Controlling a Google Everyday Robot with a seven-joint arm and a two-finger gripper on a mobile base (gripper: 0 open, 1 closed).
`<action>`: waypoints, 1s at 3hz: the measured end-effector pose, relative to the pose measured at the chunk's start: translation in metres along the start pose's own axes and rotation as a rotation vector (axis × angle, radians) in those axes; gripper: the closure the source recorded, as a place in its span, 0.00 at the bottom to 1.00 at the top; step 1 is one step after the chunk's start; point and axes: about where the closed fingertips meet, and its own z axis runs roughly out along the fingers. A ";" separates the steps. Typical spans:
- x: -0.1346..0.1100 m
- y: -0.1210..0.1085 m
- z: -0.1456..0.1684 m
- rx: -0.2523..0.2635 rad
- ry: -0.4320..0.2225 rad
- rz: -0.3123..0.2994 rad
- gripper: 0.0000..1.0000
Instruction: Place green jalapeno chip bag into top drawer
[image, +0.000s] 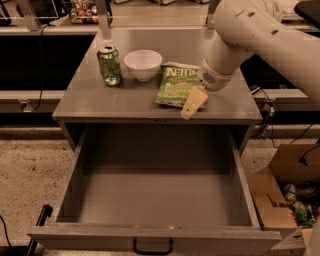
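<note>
The bag (175, 87) lies flat on the grey cabinet (100, 102) top, right of its centre and near its front edge. Its long axis runs from the cabinet's back toward its front, leaning a little to the left at the near end. The end with white lettering points to the back. It is crinkly green film with a puckered surface and roughly rectangular.

The gripper (187, 113) is a cream, wedge-shaped piece at the end of a smooth white arm (250, 35). It slants down and left over the bag's near right corner, above the cabinet's front edge. It is open, but whether it touches the bag, I cannot tell.

The drawer (70, 185) is pulled well out of the cabinet's front. It is a deep, matte grey rectangular box with a black loop handle (152, 246) centred on its front panel.

On the left of the cabinet top stands a green can (109, 65), upright. A round white bowl (143, 64) sits near the middle, toward the back. A brown cardboard box (275, 190) sits on the speckled floor to the cabinet's right.
</note>
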 end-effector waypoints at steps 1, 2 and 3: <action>-0.015 0.001 0.002 -0.034 -0.039 -0.014 0.41; -0.019 0.003 0.003 -0.057 -0.074 -0.021 0.64; -0.021 0.004 0.004 -0.079 -0.108 -0.024 0.88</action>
